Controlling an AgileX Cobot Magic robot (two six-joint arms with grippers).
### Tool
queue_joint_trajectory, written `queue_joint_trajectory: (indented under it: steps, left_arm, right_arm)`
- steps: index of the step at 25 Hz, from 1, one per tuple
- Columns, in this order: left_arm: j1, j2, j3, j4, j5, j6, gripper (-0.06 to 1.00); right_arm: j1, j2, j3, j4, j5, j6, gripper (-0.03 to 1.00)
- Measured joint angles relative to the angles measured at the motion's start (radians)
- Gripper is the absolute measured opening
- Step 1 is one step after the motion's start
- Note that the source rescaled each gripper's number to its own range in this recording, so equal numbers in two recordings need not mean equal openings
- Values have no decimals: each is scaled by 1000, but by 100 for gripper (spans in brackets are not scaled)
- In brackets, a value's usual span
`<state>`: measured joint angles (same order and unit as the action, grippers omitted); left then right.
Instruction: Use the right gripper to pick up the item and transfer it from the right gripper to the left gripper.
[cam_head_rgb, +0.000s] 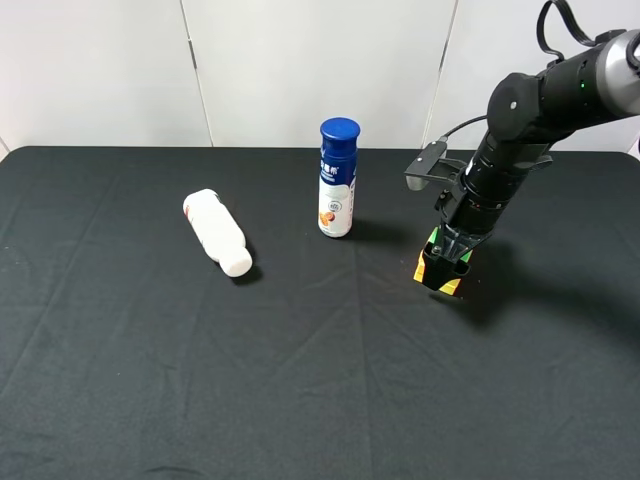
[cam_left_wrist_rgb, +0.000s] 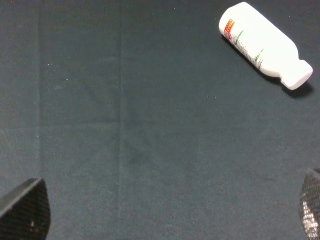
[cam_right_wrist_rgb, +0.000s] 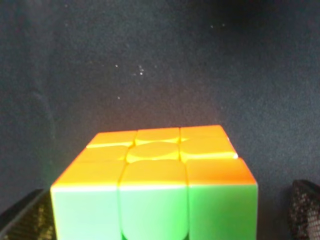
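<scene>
The item, a small puzzle cube (cam_head_rgb: 450, 287) with yellow and green faces showing, sits on the black table right of centre. My right gripper (cam_head_rgb: 445, 262) points down over it, a finger on each side. In the right wrist view the cube (cam_right_wrist_rgb: 155, 190) shows orange and green faces between the fingertips (cam_right_wrist_rgb: 22, 220), with a gap on one side, so the right gripper (cam_right_wrist_rgb: 162, 215) is open around it. My left gripper (cam_left_wrist_rgb: 167, 215) is open and empty over bare cloth. It is out of the exterior high view.
A white bottle (cam_head_rgb: 217, 232) lies on its side left of centre and also shows in the left wrist view (cam_left_wrist_rgb: 262, 45). A blue-capped bottle (cam_head_rgb: 337, 180) stands upright at the middle back, left of the cube. The black table (cam_head_rgb: 300, 380) fills most of the view.
</scene>
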<state>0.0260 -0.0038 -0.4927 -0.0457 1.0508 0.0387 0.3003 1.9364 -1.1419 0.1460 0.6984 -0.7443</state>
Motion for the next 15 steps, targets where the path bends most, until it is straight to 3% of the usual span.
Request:
queue_joint_trajectory:
  steps: [2, 4, 6, 7, 8, 15]
  left_arm:
    - [0, 0, 0, 0, 0, 0, 100]
    - [0, 0, 0, 0, 0, 0, 100]
    - [0, 0, 0, 0, 0, 0, 100]
    - [0, 0, 0, 0, 0, 0, 100]
    - [0, 0, 0, 0, 0, 0, 100]
    - [0, 0, 0, 0, 0, 0, 100]
  right_arm:
    - [0, 0, 0, 0, -1, 0, 89]
    - [0, 0, 0, 0, -1, 0, 68]
    - [0, 0, 0, 0, -1, 0, 35]
    - [0, 0, 0, 1, -1, 0, 9]
    - [0, 0, 0, 1, -2, 0, 0]
    - [0, 0, -2, -3, -11, 0, 0]
